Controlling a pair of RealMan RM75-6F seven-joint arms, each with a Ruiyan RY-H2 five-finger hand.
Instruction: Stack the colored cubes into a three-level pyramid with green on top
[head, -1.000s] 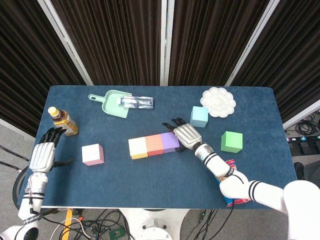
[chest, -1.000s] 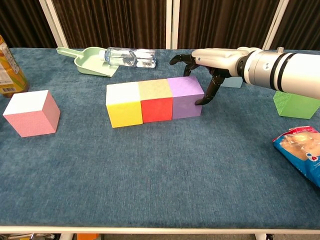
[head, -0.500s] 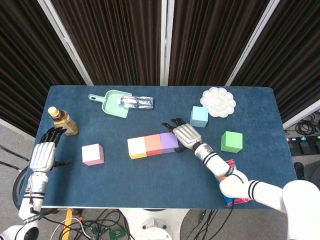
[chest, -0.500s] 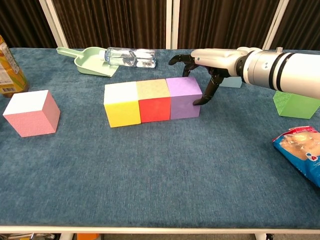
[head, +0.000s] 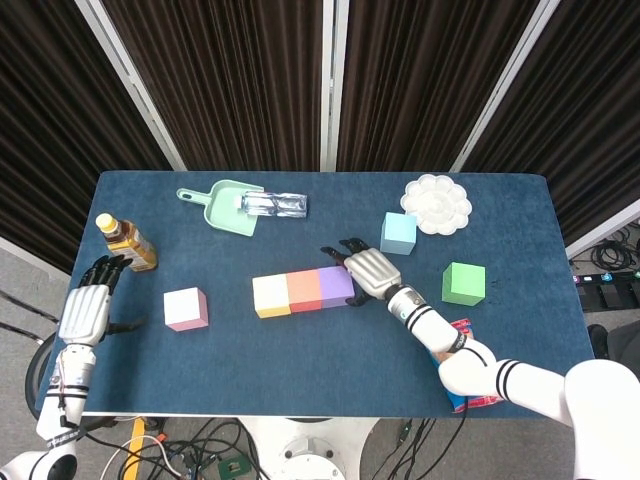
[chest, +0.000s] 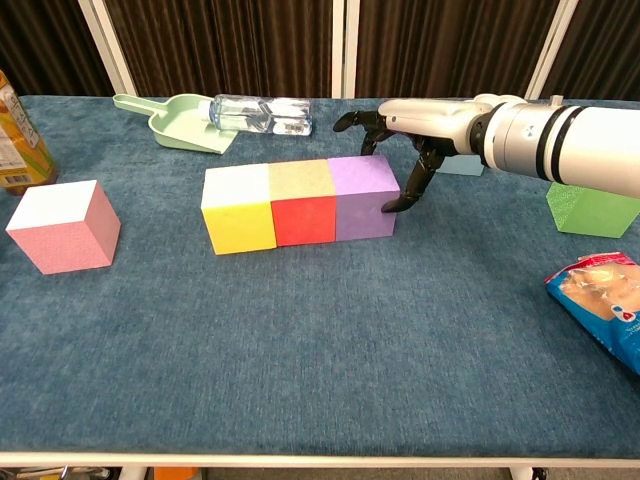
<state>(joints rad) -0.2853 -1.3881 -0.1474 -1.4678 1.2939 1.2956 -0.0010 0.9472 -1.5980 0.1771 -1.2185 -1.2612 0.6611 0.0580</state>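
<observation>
A yellow cube (head: 271, 296) (chest: 238, 208), a red cube (head: 303, 291) (chest: 304, 201) and a purple cube (head: 336, 286) (chest: 365, 197) sit in a touching row mid-table. My right hand (head: 365, 270) (chest: 412, 127) presses its fingertips against the purple cube's right side, fingers spread, holding nothing. A pink cube (head: 186, 308) (chest: 63, 227) lies alone to the left. A light blue cube (head: 398, 233) stands behind the hand; in the chest view the arm mostly hides it. A green cube (head: 464, 283) (chest: 591, 210) rests at the right. My left hand (head: 86, 308) hovers open over the table's left edge.
A mint dustpan (head: 224, 208) (chest: 178, 118) with a clear bottle (head: 273, 204) (chest: 260, 112) in it lies at the back. A tea bottle (head: 126, 243) (chest: 17, 134) stands far left, a white palette (head: 436, 204) back right, and a snack bag (chest: 606, 301) near the front right edge.
My right hand has pushed the row of three cubes a little to the left, staying against the purple cube. The left hand has not moved.
</observation>
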